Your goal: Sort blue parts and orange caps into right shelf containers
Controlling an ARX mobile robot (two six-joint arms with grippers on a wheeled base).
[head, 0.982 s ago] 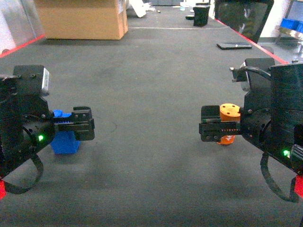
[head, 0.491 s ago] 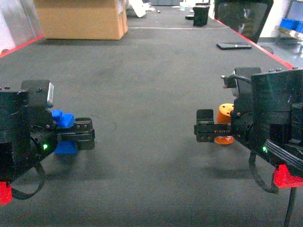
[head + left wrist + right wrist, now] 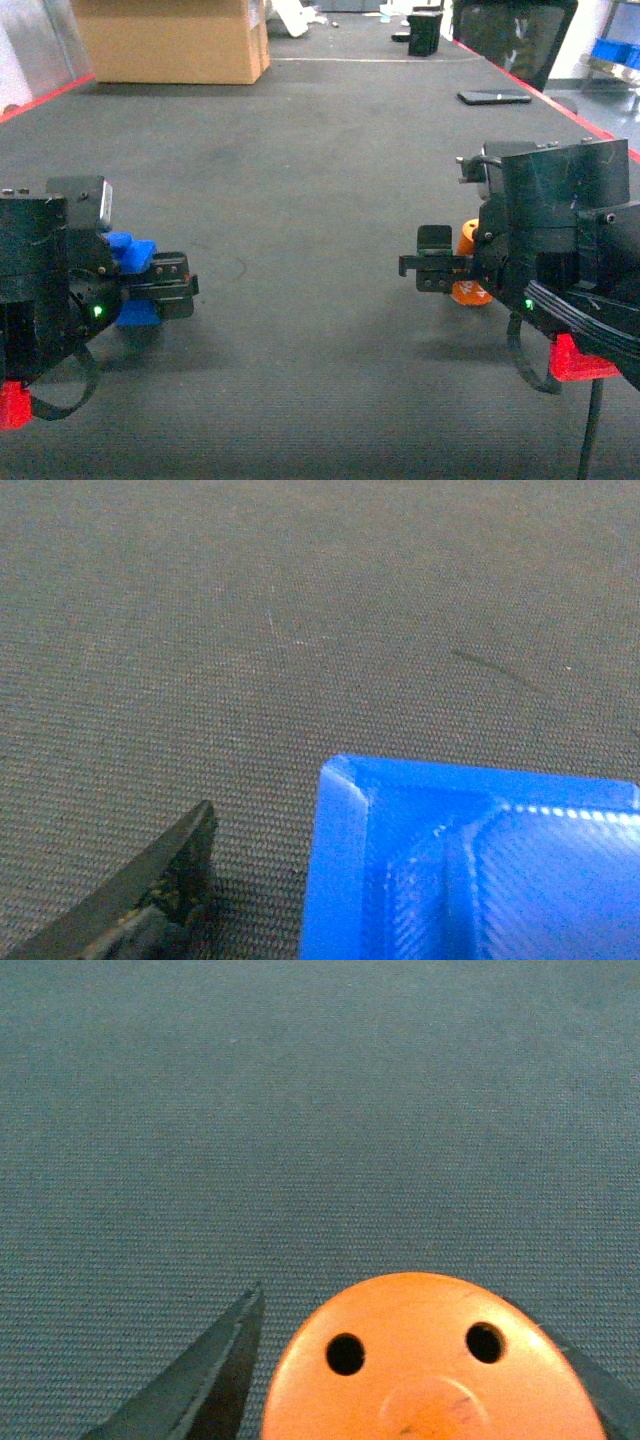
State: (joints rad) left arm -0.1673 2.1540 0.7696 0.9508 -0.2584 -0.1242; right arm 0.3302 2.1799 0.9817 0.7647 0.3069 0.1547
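The left end effector (image 3: 175, 285) was closing on the blue part (image 3: 130, 255); the right end effector (image 3: 435, 272) was closing on the orange cap (image 3: 466, 290). A shallow hold might slip above the worktop (image 3: 320, 170).

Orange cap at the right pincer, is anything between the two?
Nothing visible. The orange cap sits right between the right pincer fingers on the dark mat, with no other object in the gap.

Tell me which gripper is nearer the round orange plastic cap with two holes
Right. The right gripper is at the round orange plastic cap, a finger on each side in its wrist view. The left gripper is far across the mat, at the blue plastic part.
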